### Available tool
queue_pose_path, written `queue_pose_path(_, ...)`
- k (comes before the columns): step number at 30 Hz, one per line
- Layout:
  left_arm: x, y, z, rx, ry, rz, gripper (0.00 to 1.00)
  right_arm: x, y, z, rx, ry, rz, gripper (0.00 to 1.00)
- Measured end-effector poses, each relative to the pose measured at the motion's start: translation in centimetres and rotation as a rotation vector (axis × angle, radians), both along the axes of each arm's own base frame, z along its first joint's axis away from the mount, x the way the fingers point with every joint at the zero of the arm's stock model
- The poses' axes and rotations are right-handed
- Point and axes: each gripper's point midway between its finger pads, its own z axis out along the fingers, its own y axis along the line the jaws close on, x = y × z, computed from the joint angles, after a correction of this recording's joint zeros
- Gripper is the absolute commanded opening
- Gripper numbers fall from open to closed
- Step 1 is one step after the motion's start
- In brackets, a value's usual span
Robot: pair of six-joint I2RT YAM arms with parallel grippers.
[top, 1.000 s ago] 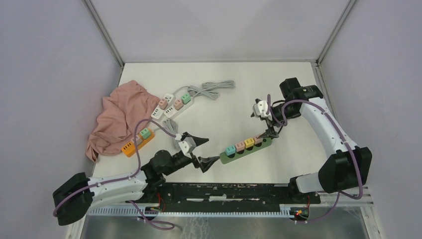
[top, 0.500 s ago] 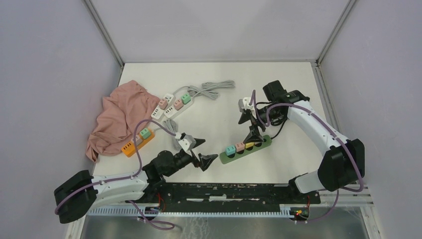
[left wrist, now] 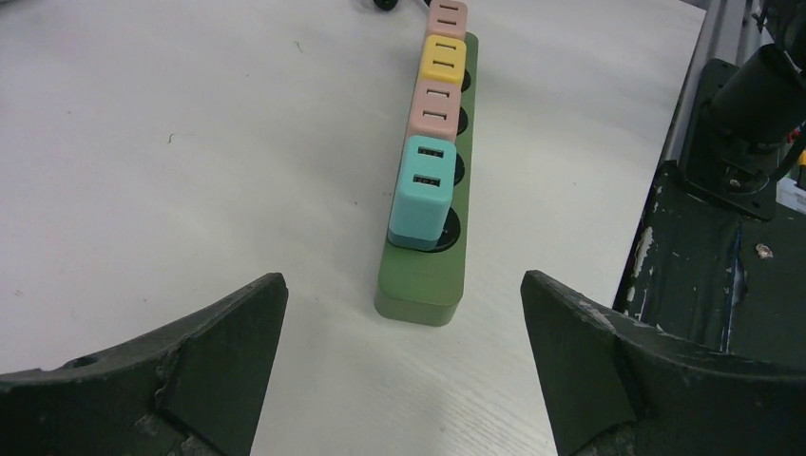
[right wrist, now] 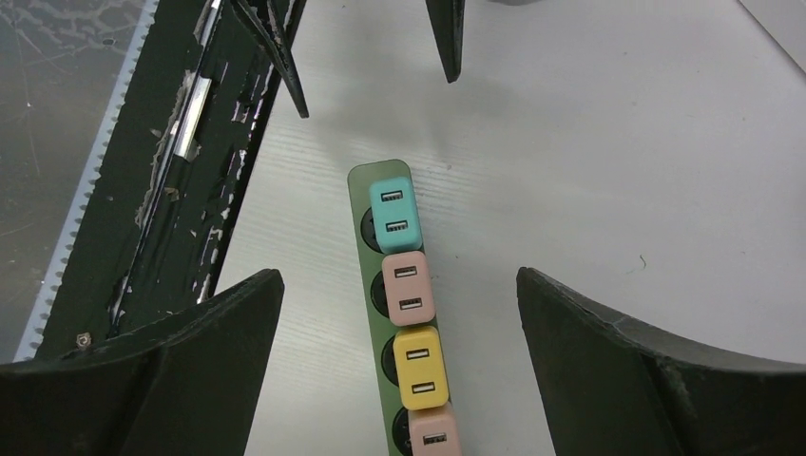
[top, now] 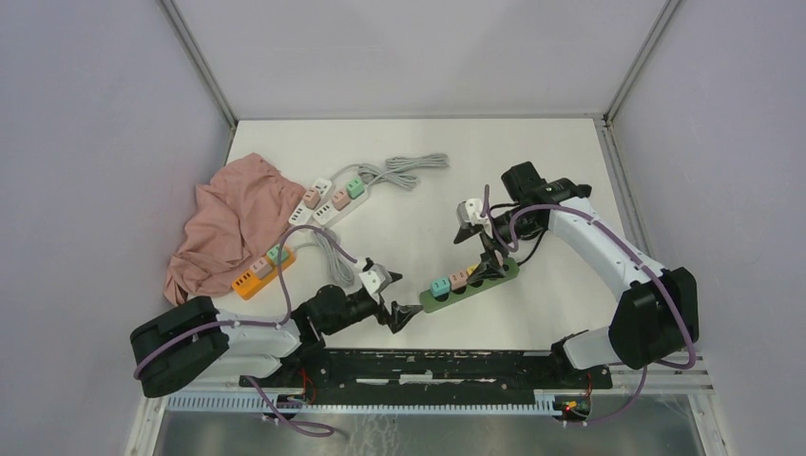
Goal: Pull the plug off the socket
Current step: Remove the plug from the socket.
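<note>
Low in the middle of the top view, on a white matte tabletop walled by pale lavender panels, a green power strip lying aslant, with a teal plug and pink, yellow and pink ones seated in a row. Left gripper at its lower-left end and right gripper just above its middle, jaws of both spread wide, holding nothing. Toward the upper left, a crumpled pink cloth, an orange strip, a white strip and a coiled grey cable

Bright even overhead light, soft shadows, sharp.
</note>
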Motion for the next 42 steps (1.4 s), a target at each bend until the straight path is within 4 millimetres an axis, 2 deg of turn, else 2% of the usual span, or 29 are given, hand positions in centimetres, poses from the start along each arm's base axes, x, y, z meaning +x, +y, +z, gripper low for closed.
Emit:
queue_pose_path(9, -0.2, -1.4, -0.1, -0.002, -0.012, -0.024, 0.99, 0.0, 0.0, -0.1, 0.003, -0.027, 0.021, 1.0)
queue_pose_path(21, -0.6, -2.2, -5.2, 0.142, -0.034, -0.058, 0.93, -0.3, -0.1, -0.6, -0.013, -0.029, 0.03, 1.0)
queue_pose_path(25, -0.1, -3.1, -5.6, 0.143, -0.046, -0.059, 0.9, -0.4, -0.1, -0.7, -0.019, -0.03, 0.037, 1.0)
queue_pose_path(42, 0.0, -4.2, -7.9, 0.155, -0.038, -0.074, 0.77, -1.4, 1.0, -2.7, -0.066, -0.027, 0.082, 1.0)
